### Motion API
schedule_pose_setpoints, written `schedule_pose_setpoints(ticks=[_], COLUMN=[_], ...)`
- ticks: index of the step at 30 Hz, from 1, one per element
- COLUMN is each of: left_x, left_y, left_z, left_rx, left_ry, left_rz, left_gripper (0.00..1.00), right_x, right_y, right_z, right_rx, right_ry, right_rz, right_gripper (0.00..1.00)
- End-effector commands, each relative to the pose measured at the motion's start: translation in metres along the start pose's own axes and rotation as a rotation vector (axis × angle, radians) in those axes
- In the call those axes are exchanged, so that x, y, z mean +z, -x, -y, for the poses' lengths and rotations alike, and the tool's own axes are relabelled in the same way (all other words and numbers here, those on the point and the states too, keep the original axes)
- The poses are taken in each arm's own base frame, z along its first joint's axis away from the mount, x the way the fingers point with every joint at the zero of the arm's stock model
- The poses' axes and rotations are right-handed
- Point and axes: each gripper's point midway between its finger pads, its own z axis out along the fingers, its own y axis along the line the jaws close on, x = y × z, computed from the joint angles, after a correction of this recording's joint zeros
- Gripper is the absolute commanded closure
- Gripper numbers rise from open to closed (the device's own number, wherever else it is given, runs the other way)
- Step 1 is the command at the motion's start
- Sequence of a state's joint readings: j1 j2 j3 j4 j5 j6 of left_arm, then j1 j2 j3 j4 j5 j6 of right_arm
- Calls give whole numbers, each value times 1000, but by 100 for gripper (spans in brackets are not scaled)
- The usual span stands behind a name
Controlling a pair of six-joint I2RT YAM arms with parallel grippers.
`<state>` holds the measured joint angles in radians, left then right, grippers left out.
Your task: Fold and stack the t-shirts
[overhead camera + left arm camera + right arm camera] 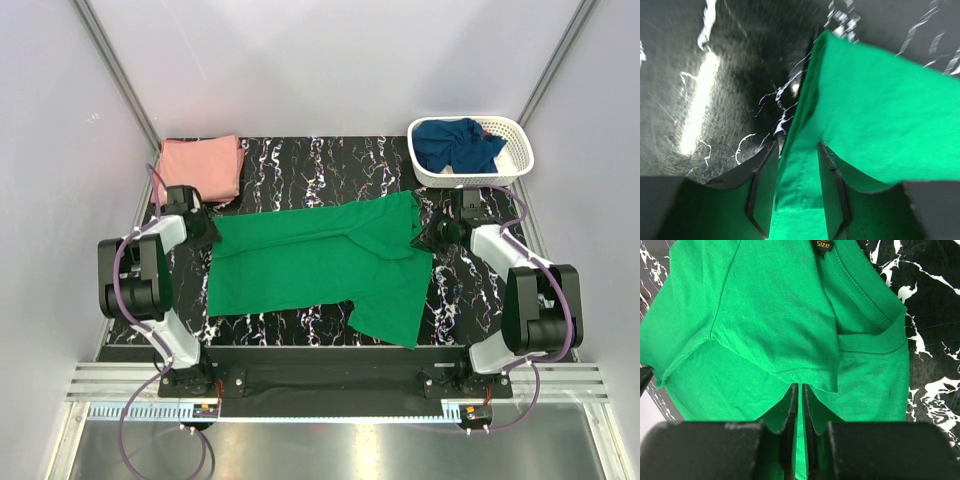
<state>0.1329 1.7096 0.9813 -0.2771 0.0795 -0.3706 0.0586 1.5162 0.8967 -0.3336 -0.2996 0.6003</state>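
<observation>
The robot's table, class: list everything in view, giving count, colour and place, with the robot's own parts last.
green t-shirt: one, bright green, spread across the middle of the table
pink t-shirt: one, salmon pink, folded, far left corner
navy t-shirt: one, dark navy, crumpled inside the basket
basket: one, white lattice, far right corner
table: one, black with white marbling
left gripper: one, black, jaws closing on the green t-shirt
right gripper: one, black, jaws shut and empty above the green t-shirt

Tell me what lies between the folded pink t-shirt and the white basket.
Nothing: in the top view, only bare black marbled table separates the pink t-shirt from the basket; the green t-shirt lies lower in that view.
</observation>
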Motion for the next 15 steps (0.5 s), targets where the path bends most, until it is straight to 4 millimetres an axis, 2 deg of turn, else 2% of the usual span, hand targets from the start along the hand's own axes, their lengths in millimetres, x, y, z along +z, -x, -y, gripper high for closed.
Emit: schedule_pose_setpoints(ticks=[1,5,7,12,15], left_x=[2,-2,-7,-11,-11], left_y=[12,16,22,28,29], left_z=[12,18,23,28,30], left_rx=[15,25,34,46,41], left_ry=[-48,-79,-97,-111,-113], left_rz=[24,36,55,65,60], left_gripper=[62,84,99,100,100], right_x=[1,4,8,24,29], right_y=[7,7,5,-1,-5], right_z=[-4,2,6,24,28], right_rx=[-7,-13,-5,14,42], right_ry=[16,-15,-23,-78,-85], right_rz=[24,19,17,1,-7], right_gripper=[88,88,84,77,66])
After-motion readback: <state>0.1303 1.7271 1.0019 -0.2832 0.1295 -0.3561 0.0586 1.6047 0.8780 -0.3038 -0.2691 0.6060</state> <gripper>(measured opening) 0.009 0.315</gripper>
